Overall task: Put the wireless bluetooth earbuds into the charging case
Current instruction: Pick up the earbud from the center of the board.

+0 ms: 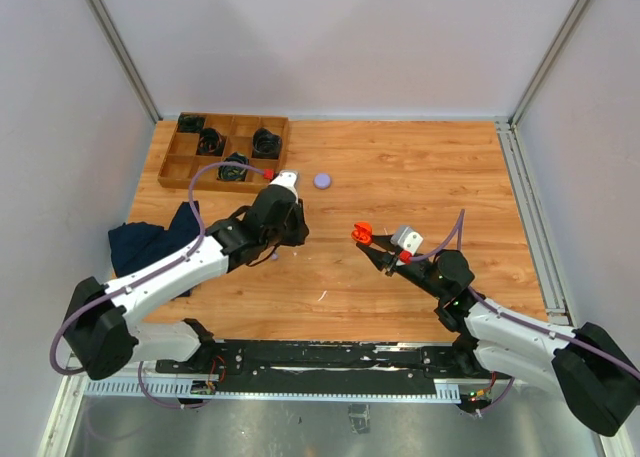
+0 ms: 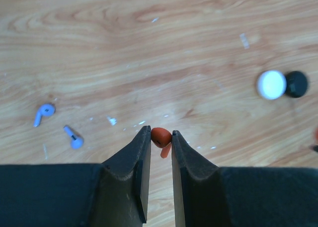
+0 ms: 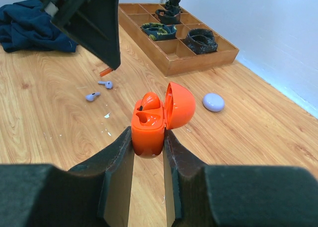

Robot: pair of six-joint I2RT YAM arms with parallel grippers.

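My left gripper [image 2: 161,136] is shut on an orange earbud [image 2: 161,138], pinched at the fingertips well above the table, stem hanging down. It also shows in the right wrist view [image 3: 106,70] under the left fingers [image 3: 94,23]. My right gripper [image 3: 148,137] is shut on an open orange charging case [image 3: 148,130], lid [image 3: 180,105] tipped back. One orange earbud [image 3: 150,101] sits in it; the other slot shows bare. In the top view the case [image 1: 362,233] is held right of my left gripper [image 1: 283,243]. Two purple earbuds [image 2: 44,112] [image 2: 74,139] lie on the wood.
A closed purple round case [image 1: 323,180] lies mid-table, also seen in the right wrist view [image 3: 213,102]. A white round thing [image 2: 271,84] and a dark one [image 2: 297,84] lie together. A wooden tray [image 1: 170,165] with rolled dark cloth pieces stands back left. A dark blue cloth [image 1: 150,242] lies left.
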